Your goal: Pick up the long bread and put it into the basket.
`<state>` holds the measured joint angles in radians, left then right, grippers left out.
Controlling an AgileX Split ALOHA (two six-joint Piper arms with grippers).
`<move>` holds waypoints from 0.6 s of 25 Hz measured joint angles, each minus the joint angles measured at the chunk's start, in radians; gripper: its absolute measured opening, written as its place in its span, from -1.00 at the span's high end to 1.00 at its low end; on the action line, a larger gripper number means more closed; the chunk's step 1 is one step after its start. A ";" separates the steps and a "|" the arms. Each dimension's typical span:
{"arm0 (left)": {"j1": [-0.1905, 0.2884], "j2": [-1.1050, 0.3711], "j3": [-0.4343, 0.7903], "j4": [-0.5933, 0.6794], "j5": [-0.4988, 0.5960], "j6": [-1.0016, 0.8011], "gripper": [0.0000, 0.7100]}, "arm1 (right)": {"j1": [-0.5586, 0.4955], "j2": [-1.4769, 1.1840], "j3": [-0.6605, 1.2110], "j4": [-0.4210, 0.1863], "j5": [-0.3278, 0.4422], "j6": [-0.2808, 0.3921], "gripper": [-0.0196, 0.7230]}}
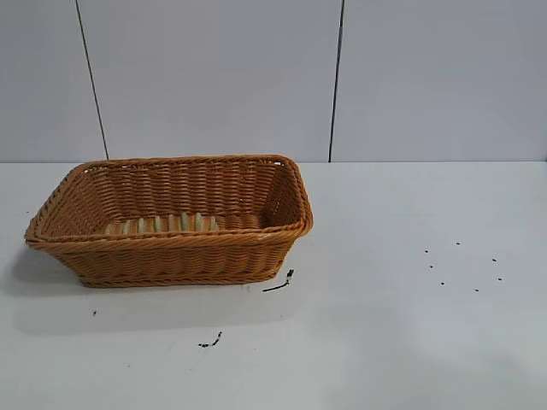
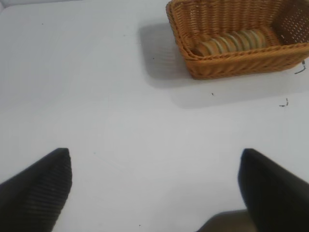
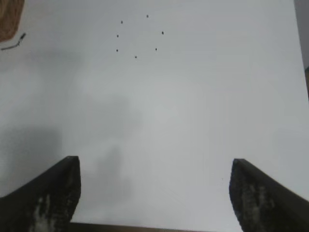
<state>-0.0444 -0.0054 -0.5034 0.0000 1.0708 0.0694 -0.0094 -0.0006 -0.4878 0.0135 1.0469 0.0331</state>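
Note:
The long bread (image 1: 162,224), golden-tan with pale crosswise ridges, lies inside the orange-brown wicker basket (image 1: 171,254) at the table's left; the near wall hides its lower part. In the left wrist view the bread (image 2: 231,42) rests along the basket's near side, inside the rim (image 2: 231,65). My left gripper (image 2: 154,162) is open and empty over bare table, well away from the basket. My right gripper (image 3: 154,169) is open and empty over bare table. Neither arm shows in the exterior view.
White table (image 1: 385,342) with small black specks at the right (image 1: 461,265) and two dark scraps near the basket's front corner (image 1: 280,282) and in front of it (image 1: 211,342). A basket corner shows in the right wrist view (image 3: 9,19).

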 joint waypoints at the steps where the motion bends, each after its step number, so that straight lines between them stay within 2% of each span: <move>1: 0.000 0.000 0.000 0.000 0.000 0.000 -0.96 | 0.001 -0.003 0.002 0.000 -0.005 0.001 -0.61; 15: 0.000 0.000 0.000 0.000 0.000 0.000 -0.96 | 0.003 -0.005 0.004 0.000 -0.016 0.005 -0.61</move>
<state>-0.0444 -0.0054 -0.5034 0.0000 1.0708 0.0694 -0.0065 -0.0057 -0.4838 0.0135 1.0305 0.0377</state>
